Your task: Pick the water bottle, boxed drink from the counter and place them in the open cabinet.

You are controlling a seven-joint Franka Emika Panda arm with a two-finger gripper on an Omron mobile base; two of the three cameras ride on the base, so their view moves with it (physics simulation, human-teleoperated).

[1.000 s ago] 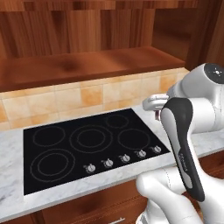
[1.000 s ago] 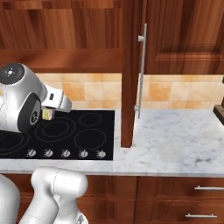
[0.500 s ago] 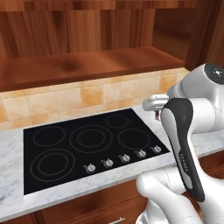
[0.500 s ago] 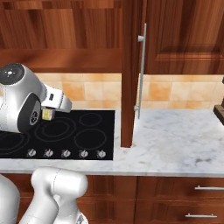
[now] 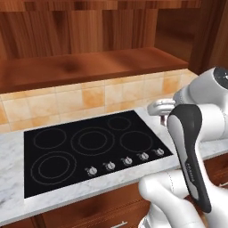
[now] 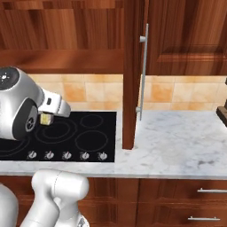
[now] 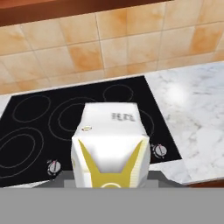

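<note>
The arm has shifted slightly across the last second: the boxed drink (image 7: 110, 146) is held clamped in the closed gripper (image 6: 45, 118) at the left of the right base view, above the black cooktop (image 5: 91, 151), so lifting to the open cabinet (image 5: 84, 67) is judged pending.

Cream boxed drink (image 7: 110, 146) with yellow stripes, black cooktop (image 5: 91, 149), white-grey marble counter (image 6: 177, 146).

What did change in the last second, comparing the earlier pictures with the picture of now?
The arm moved slightly. The gripper stays shut on the boxed drink, held above the black cooktop, and the open cabinet looks the same as before.
</note>
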